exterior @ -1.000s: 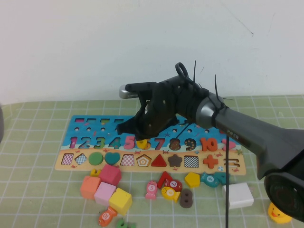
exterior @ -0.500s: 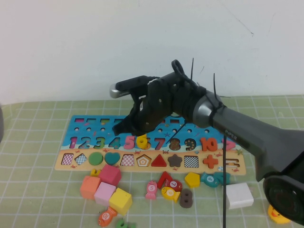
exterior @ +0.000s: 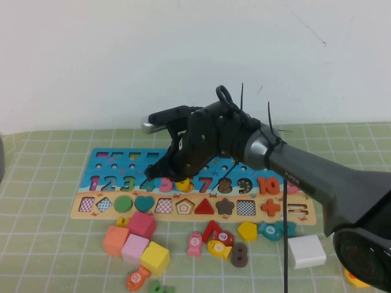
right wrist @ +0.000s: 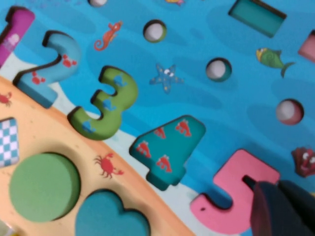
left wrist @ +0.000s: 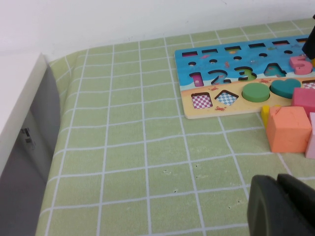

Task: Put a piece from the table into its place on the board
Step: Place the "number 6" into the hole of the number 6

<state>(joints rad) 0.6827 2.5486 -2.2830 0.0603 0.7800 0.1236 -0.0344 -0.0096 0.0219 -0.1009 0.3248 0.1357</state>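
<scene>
Right tool (exterior: pixel 160 173) shut, empty, over board (exterior: pixel 110 165) by pink 5 (right wrist: pixel 236 196). Yellow 6 (exterior: pixel 183 185) lies askew over its slot. Left tool (left wrist: pixel 283 206) high over counter (left wrist: pixel 138 167), fingers together.

Even, bright, diffuse light, soft shadows, no glare; right wrist close-up slightly blurred.

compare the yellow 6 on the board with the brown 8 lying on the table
The yellow 6 sits among the numerals on the board, partly hidden under the right gripper, whose fingers are shut. The brown 8 lies loose on the cloth in front of the board, fully visible. Both are small flat numeral pieces. The left gripper is parked beyond the board's left end.
</scene>
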